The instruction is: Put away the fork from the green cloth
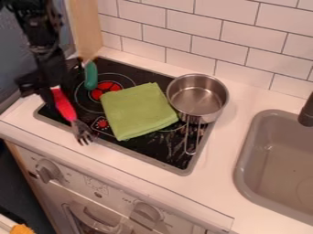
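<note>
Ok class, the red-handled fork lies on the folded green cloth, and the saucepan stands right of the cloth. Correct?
No: in the camera view the fork isn't on the folded green cloth but left of it, in the end effector; the saucepan does stand right of it.

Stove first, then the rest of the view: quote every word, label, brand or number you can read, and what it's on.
No text is readable.
Front panel: marks around the knobs, too small to read.
Cooktop: small red marking, too small.
Fork, green cloth, pot: no lettering seen.
</note>
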### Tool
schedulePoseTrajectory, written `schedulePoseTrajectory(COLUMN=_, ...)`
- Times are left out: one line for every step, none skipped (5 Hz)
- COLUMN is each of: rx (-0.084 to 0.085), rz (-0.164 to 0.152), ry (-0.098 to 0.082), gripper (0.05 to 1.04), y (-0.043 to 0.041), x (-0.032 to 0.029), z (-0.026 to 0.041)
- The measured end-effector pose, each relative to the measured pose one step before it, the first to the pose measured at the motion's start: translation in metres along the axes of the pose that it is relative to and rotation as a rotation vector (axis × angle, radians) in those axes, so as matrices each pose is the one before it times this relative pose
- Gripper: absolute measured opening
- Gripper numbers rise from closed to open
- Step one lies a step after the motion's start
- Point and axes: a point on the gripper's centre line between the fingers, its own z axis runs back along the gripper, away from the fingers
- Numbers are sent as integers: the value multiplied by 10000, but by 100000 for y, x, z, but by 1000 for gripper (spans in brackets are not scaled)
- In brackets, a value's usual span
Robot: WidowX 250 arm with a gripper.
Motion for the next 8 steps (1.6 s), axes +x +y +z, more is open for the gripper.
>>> schedulePoseTrajectory(rx=-130, rz=-199, ry=-93, gripper=429, y=435, x=-687, z=-1058)
schedulePoseTrajectory(rx=-195, rz=-158, ry=-86, gripper=502, y=-158, x=-128, z=-518)
schedulePoseTrajectory(rx=-367, rz=250, ry=-376, gripper=810, y=-297, x=254, z=49)
schedulePoseTrajectory(rx=45, rz=-112, ry=-129, gripper=1011, y=210, x=153, z=158)
schedulePoseTrajectory(rx=-53, rz=-243, ry=102, gripper=1009, y=147, x=-153, z=741)
schedulePoseTrajectory(rx=103, rz=-201, ry=357, gripper=1001, y=338, x=-130, z=1459)
schedulePoseTrajectory(rx=141, rz=-304, ry=418, gripper=1001, y=69, x=-49, z=2167)
schedulePoseTrajectory(rx=362, rz=-214, ry=436, gripper=1001, y=90, x=-224, z=2205)
